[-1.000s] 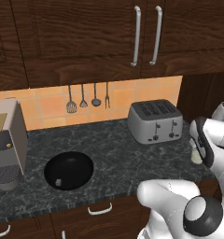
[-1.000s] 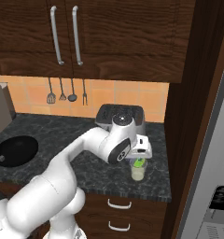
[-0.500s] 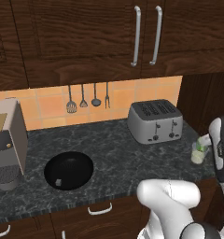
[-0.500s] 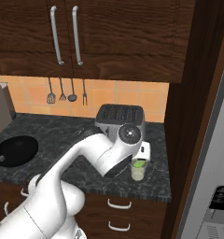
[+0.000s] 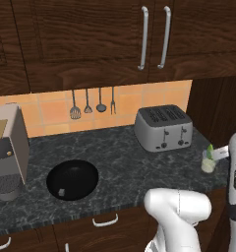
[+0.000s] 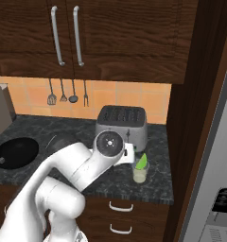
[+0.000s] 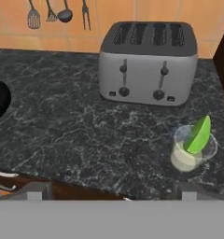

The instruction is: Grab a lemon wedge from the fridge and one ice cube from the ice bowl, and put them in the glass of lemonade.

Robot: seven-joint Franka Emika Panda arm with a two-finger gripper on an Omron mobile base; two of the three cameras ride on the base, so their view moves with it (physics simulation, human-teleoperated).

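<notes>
At the right edge of the frame stands the fridge (image 6: 219,156), the counter (image 5: 115,157) carries a toaster (image 5: 163,127) at centre and the bowl (image 5: 72,179) lower left, while the gripper (image 7: 111,196), jaws wide and empty, frames the glass (image 7: 192,149) holding the wedge (image 7: 199,135) lower right.

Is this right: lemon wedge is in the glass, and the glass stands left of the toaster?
Not quite. The lemon wedge is in the glass, but the glass stands right of the toaster, nearer the counter's front edge. The hand view shows it, and so does the right base view.
</notes>
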